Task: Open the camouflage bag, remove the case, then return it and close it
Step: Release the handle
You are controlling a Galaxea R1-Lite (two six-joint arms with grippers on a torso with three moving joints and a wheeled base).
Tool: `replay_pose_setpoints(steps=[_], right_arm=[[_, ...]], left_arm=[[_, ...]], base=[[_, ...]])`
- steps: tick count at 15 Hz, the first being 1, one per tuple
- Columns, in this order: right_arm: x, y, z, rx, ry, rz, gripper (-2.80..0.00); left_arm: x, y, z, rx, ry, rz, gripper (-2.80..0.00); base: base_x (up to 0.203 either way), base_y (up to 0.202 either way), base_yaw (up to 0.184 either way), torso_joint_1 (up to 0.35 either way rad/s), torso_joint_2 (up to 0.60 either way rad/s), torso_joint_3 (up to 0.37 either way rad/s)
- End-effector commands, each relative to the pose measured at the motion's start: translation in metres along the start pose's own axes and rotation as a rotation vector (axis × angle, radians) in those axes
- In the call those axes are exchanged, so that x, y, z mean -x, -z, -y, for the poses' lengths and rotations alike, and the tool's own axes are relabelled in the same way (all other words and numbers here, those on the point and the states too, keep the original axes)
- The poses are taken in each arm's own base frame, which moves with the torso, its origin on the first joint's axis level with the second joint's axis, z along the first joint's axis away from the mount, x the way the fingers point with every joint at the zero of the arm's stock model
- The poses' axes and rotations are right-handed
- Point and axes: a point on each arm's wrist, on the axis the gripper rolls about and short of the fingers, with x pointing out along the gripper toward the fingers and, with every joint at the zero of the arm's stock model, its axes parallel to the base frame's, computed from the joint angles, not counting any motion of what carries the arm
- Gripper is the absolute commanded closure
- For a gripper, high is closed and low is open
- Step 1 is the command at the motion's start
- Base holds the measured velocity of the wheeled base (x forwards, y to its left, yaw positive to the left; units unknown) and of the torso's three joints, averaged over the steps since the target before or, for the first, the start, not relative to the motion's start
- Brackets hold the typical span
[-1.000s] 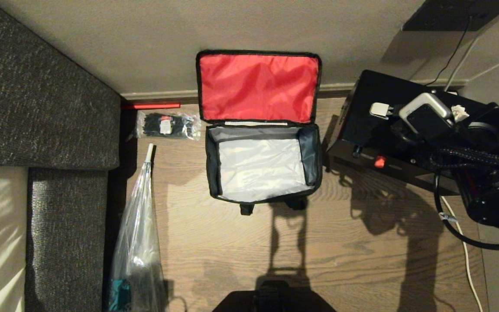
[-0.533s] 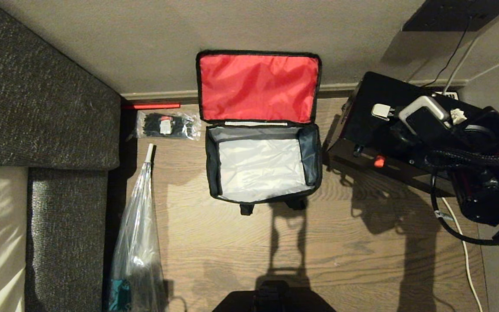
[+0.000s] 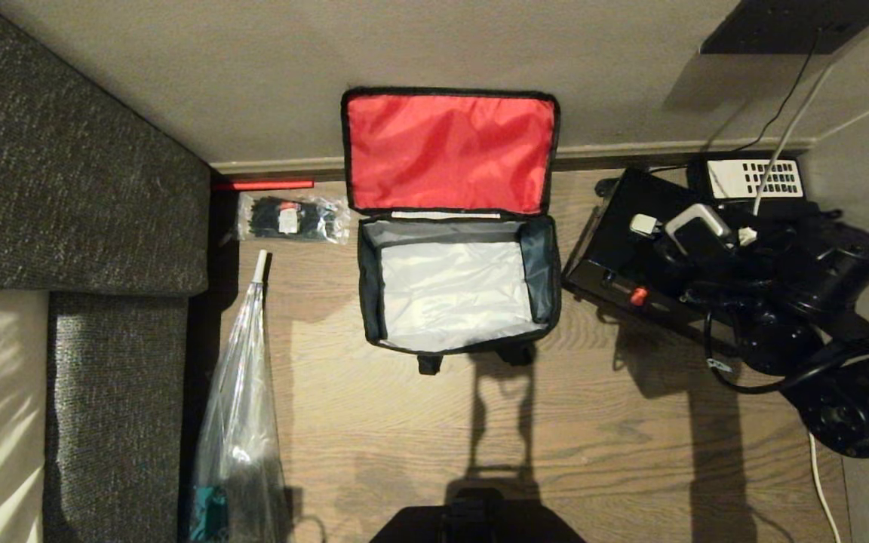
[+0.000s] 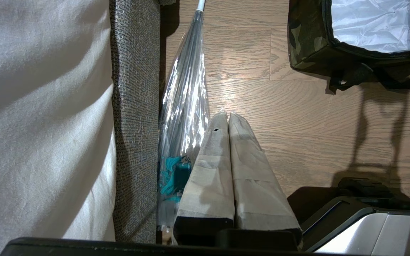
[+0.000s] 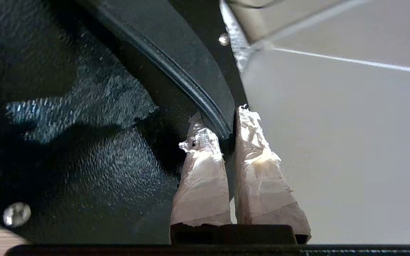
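Right pincer point(image 5: 228, 124) clamped on case point(image 3: 631, 241) rim; open camouflage bag point(image 3: 457, 294) lies at nine o'clock, long axis crosswise.

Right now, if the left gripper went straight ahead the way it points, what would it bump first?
Probably the wooden floor, just beside the clear plastic bag. Depth is unclear, so the left gripper might brush the bag's edge.
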Motion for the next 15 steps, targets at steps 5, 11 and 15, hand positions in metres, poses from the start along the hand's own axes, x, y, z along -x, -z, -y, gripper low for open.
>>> replay_pose_setpoints(steps=[5, 11, 15], right_arm=[[-0.031, 0.019, -0.072, -0.029, -0.12, -0.046, 0.0], [-0.026, 0.034, -0.07, 0.001, -0.238, -0.028, -2.8], [-0.006, 0.043, -0.064, 0.033, -0.41, -0.032, -2.8]], left_arm=[[0.0, 0.001, 0.0, 0.0, -0.001, -0.003, 0.0], [0.0, 0.001, 0.0, 0.0, -0.001, -0.003, 0.0], [0.0, 0.001, 0.0, 0.0, -0.001, -0.003, 0.0]], base=[[0.0, 0.0, 0.0, 0.0, 0.0, 0.0], [0.0, 0.0, 0.0, 0.0, 0.0, 0.0], [0.0, 0.0, 0.0, 0.0, 0.0, 0.0]])
